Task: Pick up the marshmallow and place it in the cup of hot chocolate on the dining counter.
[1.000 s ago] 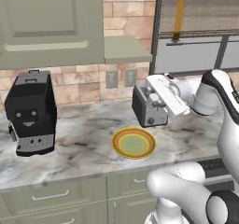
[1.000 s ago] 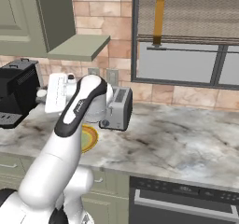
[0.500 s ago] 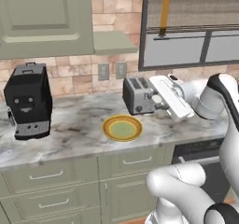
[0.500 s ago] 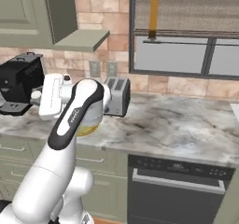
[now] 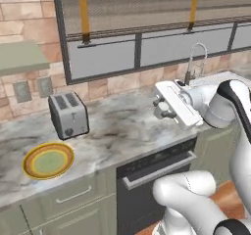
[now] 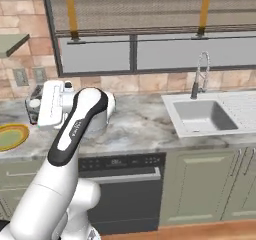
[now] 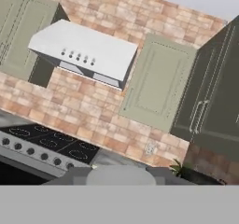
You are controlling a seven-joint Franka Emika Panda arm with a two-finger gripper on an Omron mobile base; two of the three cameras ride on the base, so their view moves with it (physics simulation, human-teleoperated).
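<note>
Gripper: the gripper (image 5: 159,106) is carried high in front of the marble wall counter (image 5: 122,131), pointing sideways toward the toaster side; its fingers are slightly parted, but whether anything is held between them cannot be told.
Nearest below: the floor under the hand, with the dishwasher (image 5: 154,173) front set beneath the counter edge.
Left base view: beyond the hand's front stands the silver toaster (image 5: 68,115) — and further along, near the counter's front edge, the yellow plate (image 5: 47,161).
Right base view: behind the hand, well apart, lies the sink (image 6: 204,115) with its tall faucet (image 6: 199,76); open stone lies between.
Hand view: a far wall of brick, with a range hood (image 7: 84,52) above a black cooktop (image 7: 44,148) and sage cabinets (image 7: 158,80) — seen in neither base view.
Task things: marshmallow, cup and dining counter cannot be located from these views.
</note>
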